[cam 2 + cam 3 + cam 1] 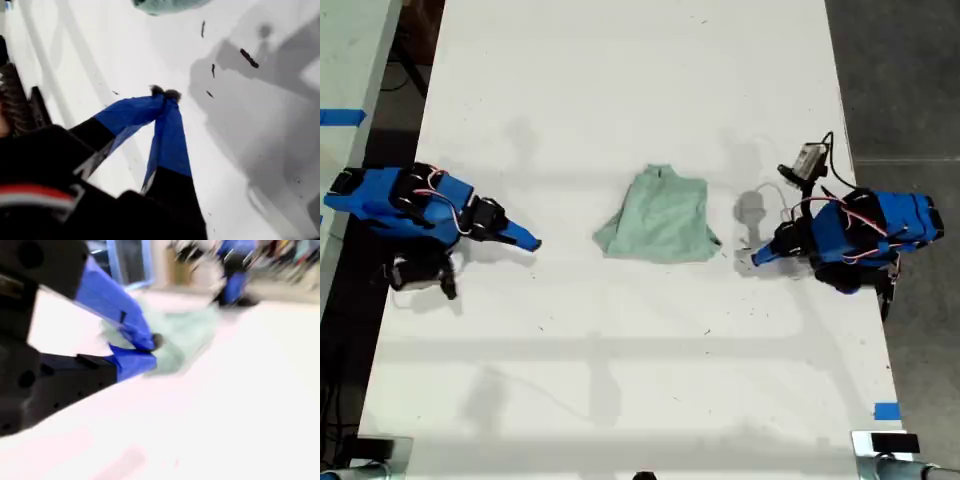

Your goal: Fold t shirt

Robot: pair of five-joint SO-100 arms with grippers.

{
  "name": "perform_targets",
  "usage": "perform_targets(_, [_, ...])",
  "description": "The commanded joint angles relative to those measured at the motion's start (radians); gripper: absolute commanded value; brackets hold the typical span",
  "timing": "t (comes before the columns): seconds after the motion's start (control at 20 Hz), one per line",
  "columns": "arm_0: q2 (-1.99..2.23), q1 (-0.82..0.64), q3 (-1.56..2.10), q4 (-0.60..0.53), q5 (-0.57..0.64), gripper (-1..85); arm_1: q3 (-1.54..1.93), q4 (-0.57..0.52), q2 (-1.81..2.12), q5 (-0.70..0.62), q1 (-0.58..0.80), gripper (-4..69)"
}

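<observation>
The pale mint-green t shirt (660, 220) lies folded flat in a small shape at the middle of the white table (620, 380). My first gripper (757, 258) rests low on the table just off the shirt's edge on the exterior view's right. It is shut and empty, and in its wrist view the blue tips (165, 93) meet, with the t shirt (165, 5) a short way beyond. My second gripper (532, 242) sits at the exterior view's left, a hand's width from the cloth. Its tips (152, 347) are shut on nothing, and the t shirt (190, 335) shows blurred behind them.
Blue tape (886, 410) marks the table's near corner at the exterior view's right. Dark floor (910, 90) runs past that edge. Another table with blue tape (340, 116) stands at the exterior view's left. Small dark specks (247, 57) dot the table near my first gripper.
</observation>
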Motion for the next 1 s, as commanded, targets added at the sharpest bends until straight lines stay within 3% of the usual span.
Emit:
perform_targets(0.0, [0.052, -0.046, 0.061, 0.075, -0.032, 3.2, 0.14, -0.075, 0.005, -0.092, 0.014, 8.6])
perform_targets(0.15, [0.052, -0.009, 0.058, 0.095, -0.121, 14.4, 0.192, -0.115, 0.005, -0.094, 0.023, 10.8])
perform_targets(0.3, [0.052, 0.071, 0.031, 0.123, -0.166, 17.2, 0.192, -0.118, 0.005, 0.025, -0.048, 10.8])
perform_targets(0.35, [0.052, 0.109, 0.026, 0.123, -0.158, 17.2, 0.193, -0.117, 0.005, -0.02, -0.054, 10.8])
perform_targets(0.4, [0.052, 0.126, 0.043, 0.124, -0.147, 16.9, 0.193, -0.117, 0.005, -0.155, -0.054, 10.8])
perform_targets(0.45, [0.051, 0.124, 0.057, 0.126, -0.072, 17.2, 0.193, -0.117, 0.005, -0.241, -0.052, 10.8])
perform_targets(0.95, [0.051, 0.12, 0.058, 0.123, -0.058, 17.3, 0.193, -0.117, 0.005, -0.222, -0.052, 10.4])
